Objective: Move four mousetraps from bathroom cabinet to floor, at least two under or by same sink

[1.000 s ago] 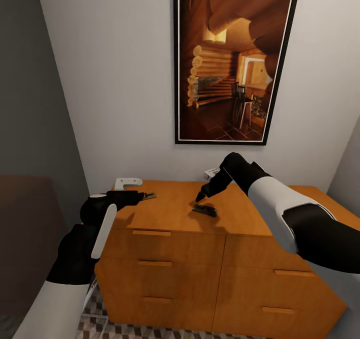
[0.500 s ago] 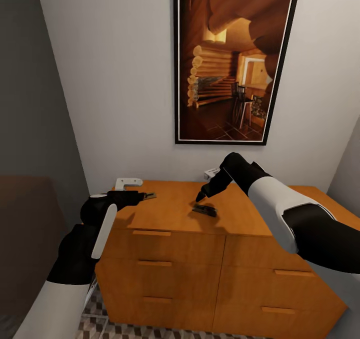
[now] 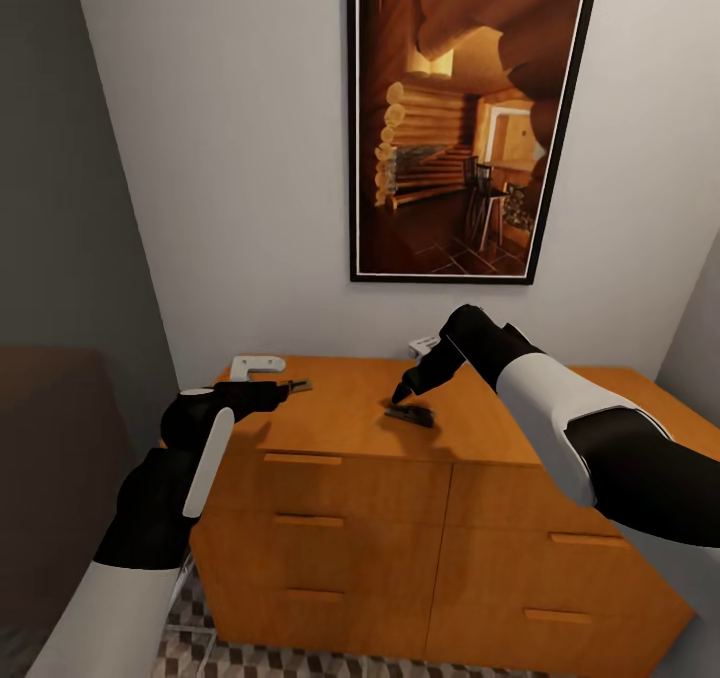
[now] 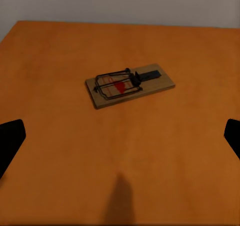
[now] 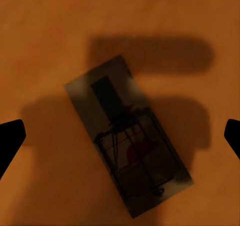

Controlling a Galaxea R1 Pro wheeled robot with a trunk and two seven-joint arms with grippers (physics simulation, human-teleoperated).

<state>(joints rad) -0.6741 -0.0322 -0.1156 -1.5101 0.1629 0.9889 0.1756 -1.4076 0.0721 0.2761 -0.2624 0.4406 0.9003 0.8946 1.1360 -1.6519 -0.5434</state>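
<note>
R end effector (image 3: 400,395) hangs just above and a bit behind a mousetrap (image 3: 411,416) lying flat on the cabinet (image 3: 340,478) top. Wrist cam looks straight down on it: trap (image 5: 128,142) sits diagonal between the two dark finger tips at the frame edges, so jaws are spread wide, holding nothing. Prob lined up this way for a top-down pinch across the board's narrow width; the diagonal lie may need a wrist twist first.

L end effector (image 3: 296,389) reaches forward low over the cabinet top w/ a second mousetrap (image 4: 129,84) ahead of it, well apart, not touched. Its fingers also sit wide, empty.

Traps: small pale-brown wood board, dark wire bar and spring, red spot at the bait plate. Thin, flat, so little edge to grip. Bathroom floor (image 3: 200,648) tiles show below the cabinet.
</note>
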